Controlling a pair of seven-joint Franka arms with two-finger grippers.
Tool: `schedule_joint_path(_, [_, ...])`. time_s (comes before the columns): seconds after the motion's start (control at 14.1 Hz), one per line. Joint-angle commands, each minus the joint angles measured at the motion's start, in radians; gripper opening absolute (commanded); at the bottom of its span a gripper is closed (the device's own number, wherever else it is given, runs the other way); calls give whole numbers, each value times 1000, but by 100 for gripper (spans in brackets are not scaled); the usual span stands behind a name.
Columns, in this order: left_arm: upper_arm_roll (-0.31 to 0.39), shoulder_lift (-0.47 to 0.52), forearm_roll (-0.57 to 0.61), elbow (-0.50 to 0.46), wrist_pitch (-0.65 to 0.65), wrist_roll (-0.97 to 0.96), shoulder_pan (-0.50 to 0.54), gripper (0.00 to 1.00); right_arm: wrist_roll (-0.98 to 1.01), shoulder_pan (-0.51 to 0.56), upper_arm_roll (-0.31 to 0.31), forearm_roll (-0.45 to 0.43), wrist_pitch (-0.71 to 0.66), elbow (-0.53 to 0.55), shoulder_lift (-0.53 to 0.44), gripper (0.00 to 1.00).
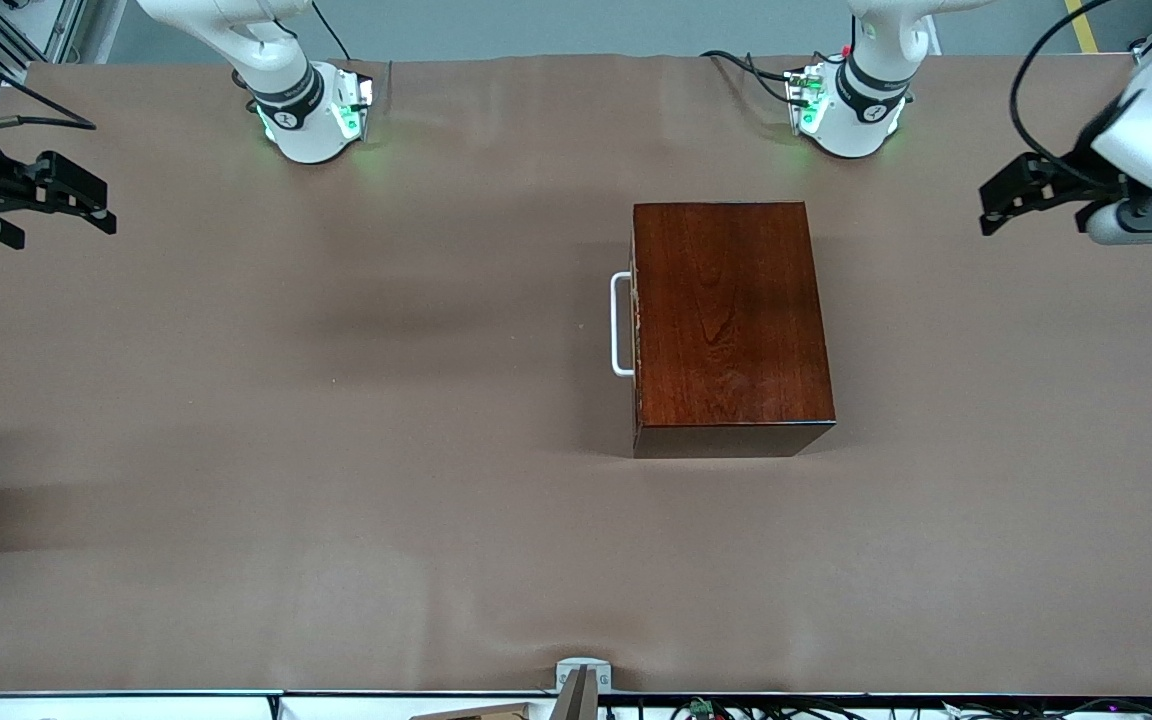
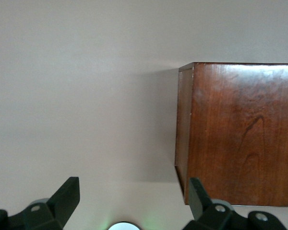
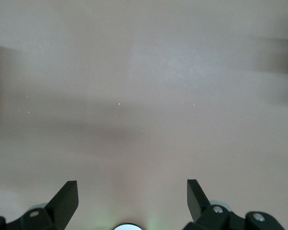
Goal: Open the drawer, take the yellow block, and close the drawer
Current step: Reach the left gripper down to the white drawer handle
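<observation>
While your right gripper (image 1: 101, 215) hangs over the brown table cover (image 1: 336, 450) at the right arm's end of the table, its fingers (image 3: 65, 199) stand wide apart with nothing between them (only bare cover shows under them). Your left gripper (image 1: 996, 205) hangs over the left arm's end, its fingers (image 2: 67, 196) likewise spread and empty, with the wooden box (image 2: 237, 134) showing past one fingertip. You have the glossy reddish-brown box standing flat on the cover, nearer the left arm's end than the right's, well apart from both grippers. Its drawer (image 1: 635, 320) is pushed fully in, and the white handle (image 1: 620, 325) faces the right arm's end. You cannot see the yellow block anywhere.
</observation>
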State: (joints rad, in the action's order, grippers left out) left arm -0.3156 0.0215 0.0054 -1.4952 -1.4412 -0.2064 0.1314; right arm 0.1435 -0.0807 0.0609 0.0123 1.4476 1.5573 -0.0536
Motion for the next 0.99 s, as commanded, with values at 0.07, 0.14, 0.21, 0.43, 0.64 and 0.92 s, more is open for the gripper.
schedule_joint_path(0.07, [-52, -17, -8, 32, 24, -83, -1, 100, -1, -4, 2, -6, -4, -14, 6, 100])
schedule_joint_path(0.14, [-89, -32, -5, 30, 24, -123, -4, 100, -1, -4, 2, -6, -4, -14, 6, 100])
schedule_joint_path(0.21, [-129, -70, 1, 39, 24, -186, -16, 100, -1, -4, 2, -6, -4, -14, 6, 100])
schedule_joint_path(0.43, [-192, -231, 21, 119, -7, -435, -148, 100, -1, 1, 2, -6, -4, -13, 6, 100])
schedule_joint_path(0.64, [-184, -351, 62, 168, -120, -799, -329, 100, -1, -2, 2, -6, -3, -13, 6, 100])
schedule_joint_path(0.92, [-181, -466, 110, 182, -348, -1186, -473, 100, -1, -1, 2, -6, -3, -13, 6, 100])
